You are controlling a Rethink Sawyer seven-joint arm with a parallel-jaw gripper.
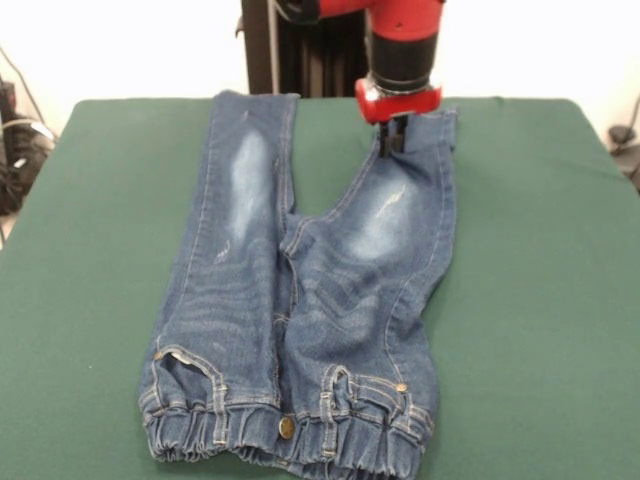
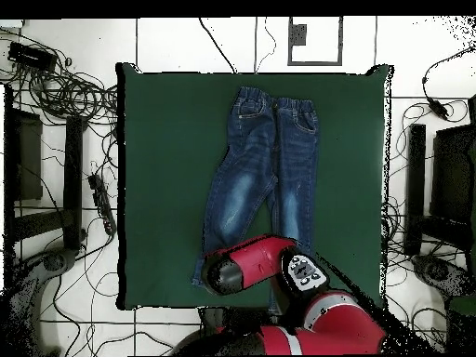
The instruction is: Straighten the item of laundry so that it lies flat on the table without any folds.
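Front view: the Sawyer's gripper [image 1: 395, 137] comes down on the far cuff of one leg of the jeans [image 1: 300, 300], which lie spread on the green table [image 1: 90, 250], waistband toward the camera. The dark fingertips meet the inner edge of the cuff; whether they are pinching the cloth or merely touching it cannot be told. The denim looks thick and stiff, faded pale at both thighs, with tan stitching, a metal button [image 1: 287, 427] and a gathered elastic waist. That gathered band will likely not lie fully smooth, and a drag on one cuff could pull the whole garment along the felt-like top instead of flattening it.

Overhead view: the red arm [image 2: 270, 270] covers the near cuffs, hiding the fingers. The jeans lie near the table's middle, legs parted in a narrow V, one leg angled outward, mostly flat already.
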